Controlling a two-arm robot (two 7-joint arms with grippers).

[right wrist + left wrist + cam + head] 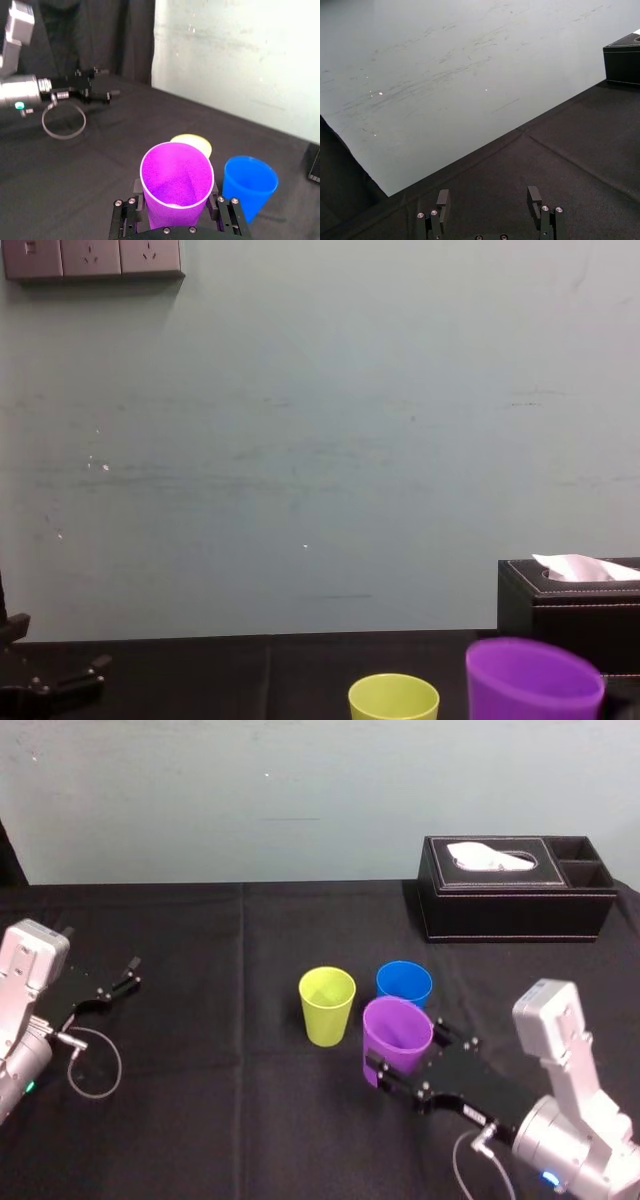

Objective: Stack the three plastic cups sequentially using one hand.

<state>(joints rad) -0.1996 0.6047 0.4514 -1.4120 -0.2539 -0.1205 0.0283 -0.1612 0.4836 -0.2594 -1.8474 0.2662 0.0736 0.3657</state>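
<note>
Tissue box (515, 900): black with pale stitching, my landmark, standing at the far right of the table.
Tissue (490, 857): white, poking from the box's top slot.
Compartments (583, 860): two open wells at the box's right end.
Tablecloth (220, 950): black, under the box, spreading left.
Wall (300, 790): pale green, scuffed, behind the box.
Sockets (92, 258): grey, high on the wall, far left of the box.

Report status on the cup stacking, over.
Right gripper shut on purple cup. Left gripper open, parked left. Yellow-green cup, blue cup standing, unstacked. Tissue box well behind, nothing blocking.
</note>
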